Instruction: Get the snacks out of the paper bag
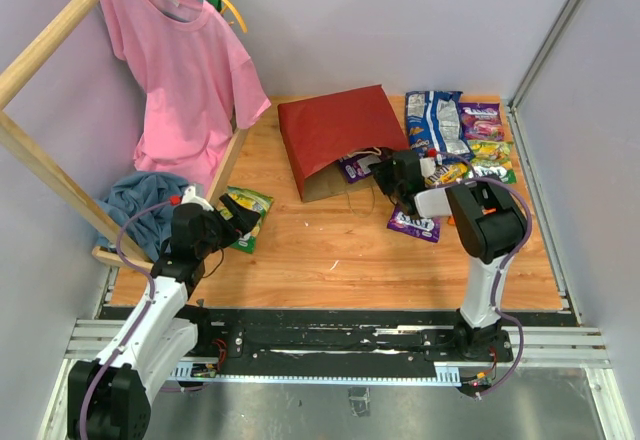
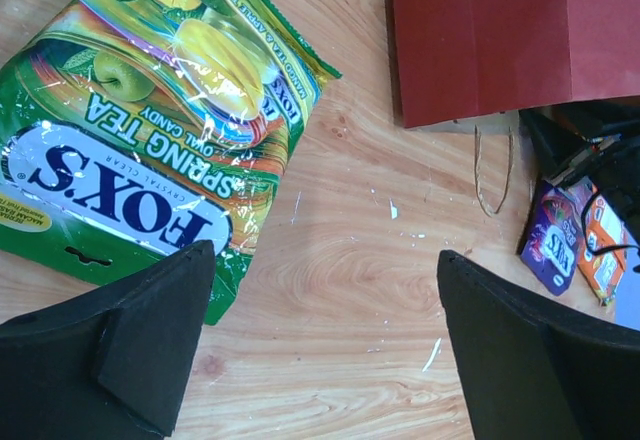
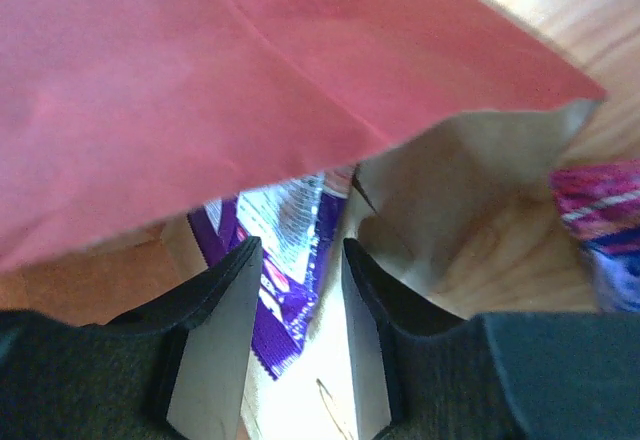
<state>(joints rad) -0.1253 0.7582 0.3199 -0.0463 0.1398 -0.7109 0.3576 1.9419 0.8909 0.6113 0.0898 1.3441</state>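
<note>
Snacks: 1 purple packet [image 3: 278, 335] pokes from the mouth of the paper bag [image 3: 200, 90], which lies on its side on the counter [image 2: 350, 160]. I judge the packet light, slick and crinkly, best pinched at its sealed edge. My right gripper [image 3: 300, 250] is half-closed around it; I cannot tell if it grips. My left gripper [image 2: 322, 265] gapes empty beside the green candy bag [image 2: 170, 110].

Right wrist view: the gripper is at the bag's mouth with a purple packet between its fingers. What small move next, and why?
Probably close the right gripper on the purple packet: its edge lies in the narrow gap between the fingers at the mouth of the paper bag, and no firm pinch shows yet.
</note>
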